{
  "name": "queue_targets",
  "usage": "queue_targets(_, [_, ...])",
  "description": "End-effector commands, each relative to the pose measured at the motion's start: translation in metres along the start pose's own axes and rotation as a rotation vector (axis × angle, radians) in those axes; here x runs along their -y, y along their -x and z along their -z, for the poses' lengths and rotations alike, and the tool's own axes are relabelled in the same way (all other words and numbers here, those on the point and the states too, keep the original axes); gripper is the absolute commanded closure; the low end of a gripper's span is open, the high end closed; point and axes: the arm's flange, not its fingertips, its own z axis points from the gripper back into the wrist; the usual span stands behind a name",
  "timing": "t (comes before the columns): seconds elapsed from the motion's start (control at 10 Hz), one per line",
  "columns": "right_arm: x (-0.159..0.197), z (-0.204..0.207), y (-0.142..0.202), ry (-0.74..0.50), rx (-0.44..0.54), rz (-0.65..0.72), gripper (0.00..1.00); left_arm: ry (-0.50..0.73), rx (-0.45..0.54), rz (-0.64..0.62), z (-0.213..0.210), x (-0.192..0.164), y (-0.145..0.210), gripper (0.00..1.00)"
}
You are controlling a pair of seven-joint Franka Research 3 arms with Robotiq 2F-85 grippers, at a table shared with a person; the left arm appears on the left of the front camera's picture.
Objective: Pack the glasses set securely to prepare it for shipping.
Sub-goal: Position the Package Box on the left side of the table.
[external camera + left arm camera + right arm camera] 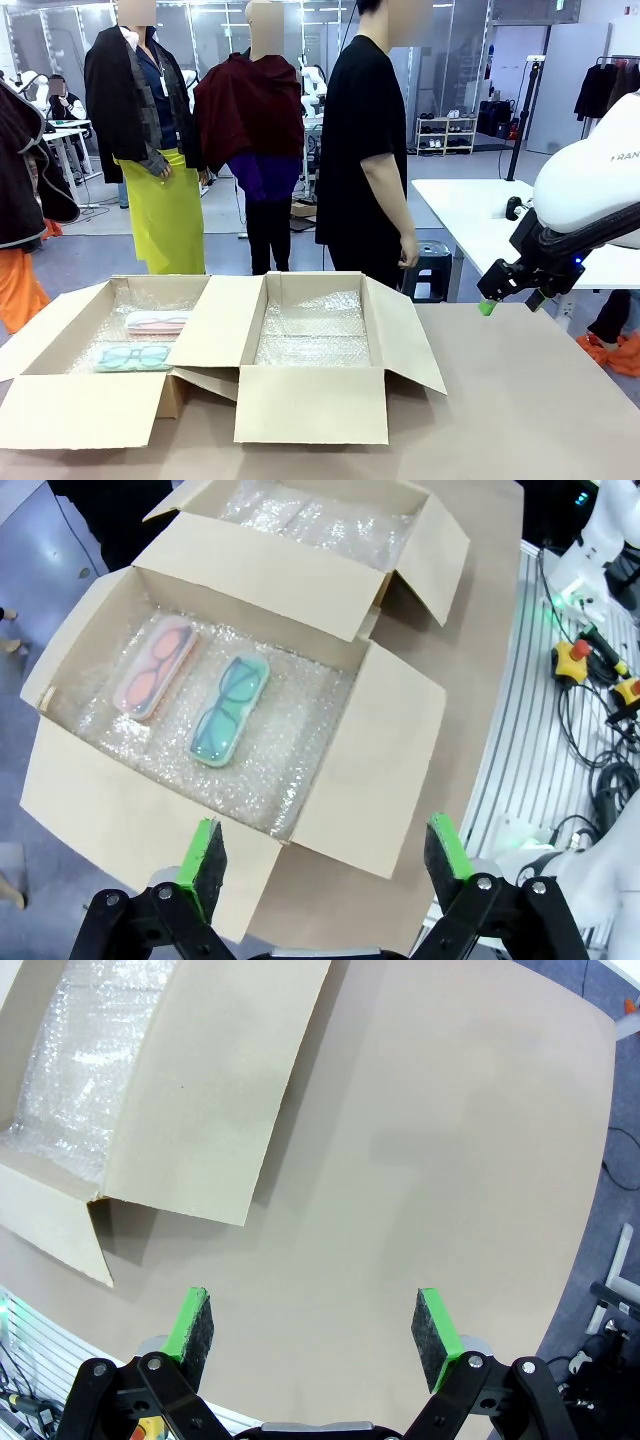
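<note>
The right arm (590, 180) has a smooth white rounded shell with grey lettering at its edge, ending in a black wrist block with a small blue light. Both grippers, left (325, 855) and right (315, 1325), are black linkages with silver screws and green pads (205, 848). The person (365, 150) wears a black short-sleeved shirt

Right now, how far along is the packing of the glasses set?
Done: the pink case and the green case lie side by side on bubble wrap in the left box. In hand: nothing; the left gripper hangs open to the left of that box, and the right gripper is open over bare table. Left: covering the cases and closing the flaps; the right box holds only bubble wrap.
</note>
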Motion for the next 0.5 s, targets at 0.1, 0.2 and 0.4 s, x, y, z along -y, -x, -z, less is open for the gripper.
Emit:
queue_targets(0.1, [0.0007, 0.0002, 0.0002, 0.004, 0.008, -0.011, 0.00, -0.013, -0.019, -0.010, -0.0027, -0.0009, -0.0011, 0.00])
queue_targets(0.2, [0.0007, 0.0002, 0.0002, 0.004, 0.008, -0.011, 0.00, -0.013, -0.019, -0.010, -0.0027, -0.0009, -0.0011, 0.00])
queue_targets(0.4, [0.0007, 0.0002, 0.0002, 0.004, 0.008, -0.011, 0.00, -0.013, -0.019, -0.010, -0.0027, -0.0009, -0.0011, 0.00])
